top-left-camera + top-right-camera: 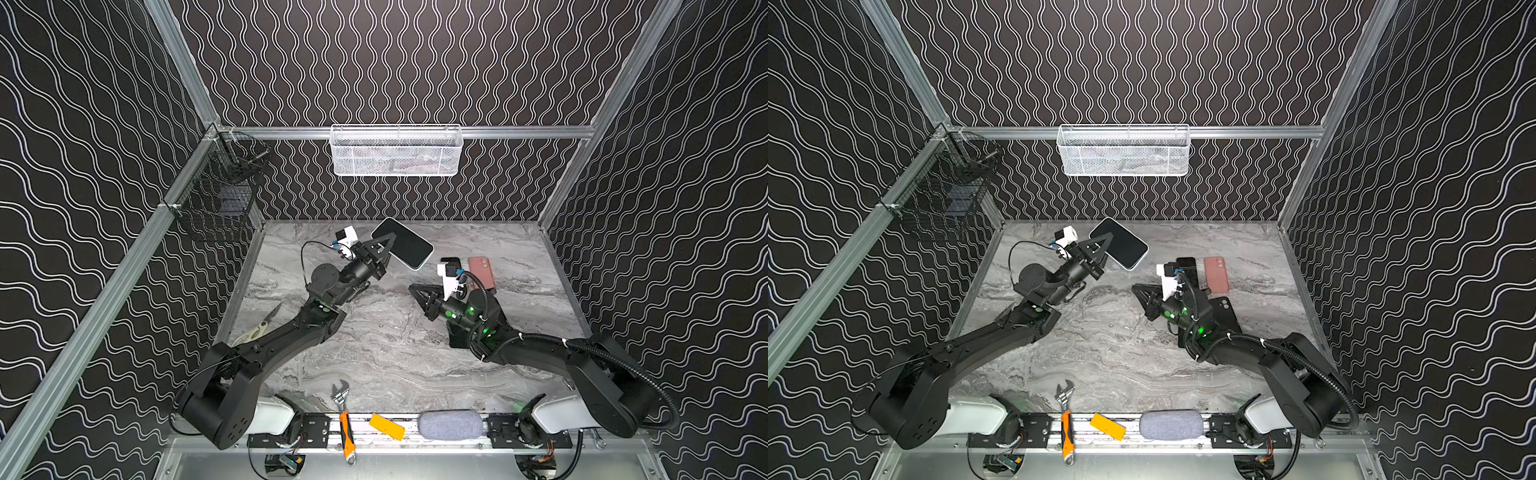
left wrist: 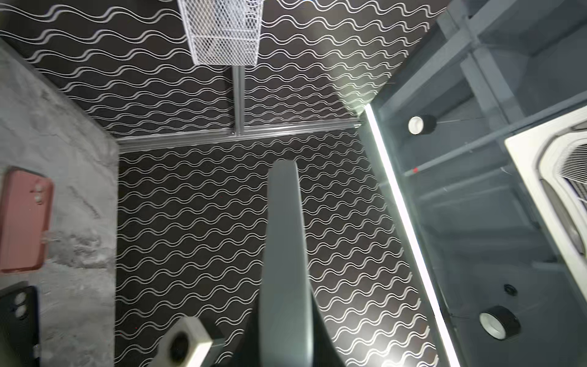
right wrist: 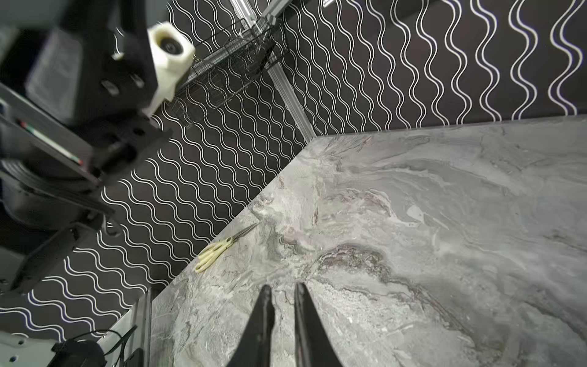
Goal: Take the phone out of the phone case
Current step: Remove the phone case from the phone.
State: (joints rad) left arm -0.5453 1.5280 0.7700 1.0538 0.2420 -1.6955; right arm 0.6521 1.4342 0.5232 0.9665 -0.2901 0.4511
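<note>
Our left gripper (image 1: 385, 249) is clamped on one long edge of the phone (image 1: 405, 245) and holds it clear of the counter (image 1: 374, 353), near the far edge and a little left of its middle. In both top views the dark screen faces up and a pale rim shows along the lower side. In the left wrist view we see the phone (image 2: 286, 254) edge-on, rising from between the jaws.

The black phone case (image 1: 1227, 313) lies flat on the right half of the counter, partly under our right arm, well apart from the phone. Our right gripper (image 3: 282, 286) hovers above the counter's middle, its fingers drawn almost together with only a thin gap, grasping nothing.

A pink phone case (image 1: 482, 272) lies toward the far right corner. Just beside it is a second dark slab (image 1: 451, 262); we cannot tell whether it is a phone or a case.

Scissors (image 3: 222, 248) lie at the left edge. A wrench (image 1: 343, 415), a yellow block (image 1: 386, 426) and a grey pouch (image 1: 451, 424) sit along the near edge.
</note>
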